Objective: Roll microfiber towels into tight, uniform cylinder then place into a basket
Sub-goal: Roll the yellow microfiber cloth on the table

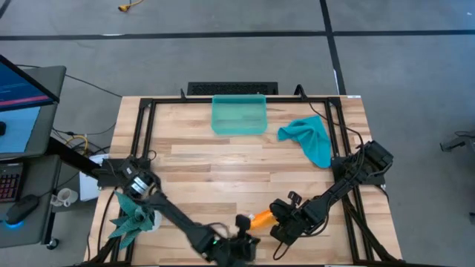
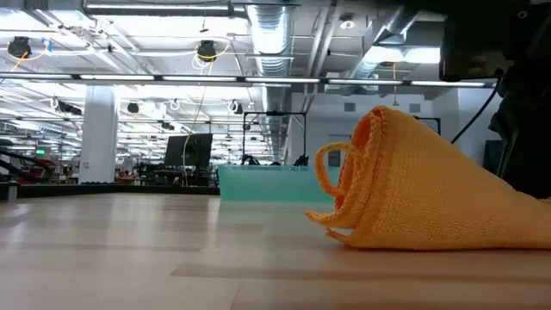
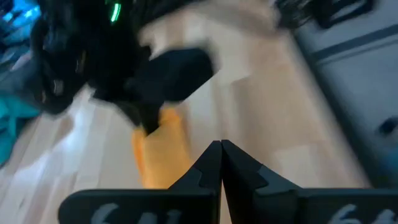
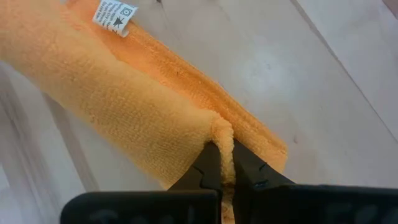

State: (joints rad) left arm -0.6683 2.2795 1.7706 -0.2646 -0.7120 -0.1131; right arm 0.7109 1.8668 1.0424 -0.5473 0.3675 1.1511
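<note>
Wooden tabletop (image 1: 223, 159): right gripper (image 4: 225, 167) pinches rolled orange microfiber towel (image 4: 118, 93), keeping it wound; left gripper (image 3: 221, 163) clenched empty.

Readable text: we find none we can make out.
Label: a small white sewn-in care tag (image 4: 114, 15) on the bright orange microfiber towel (image 4: 124, 99); we see dark print, too small to read.
</note>
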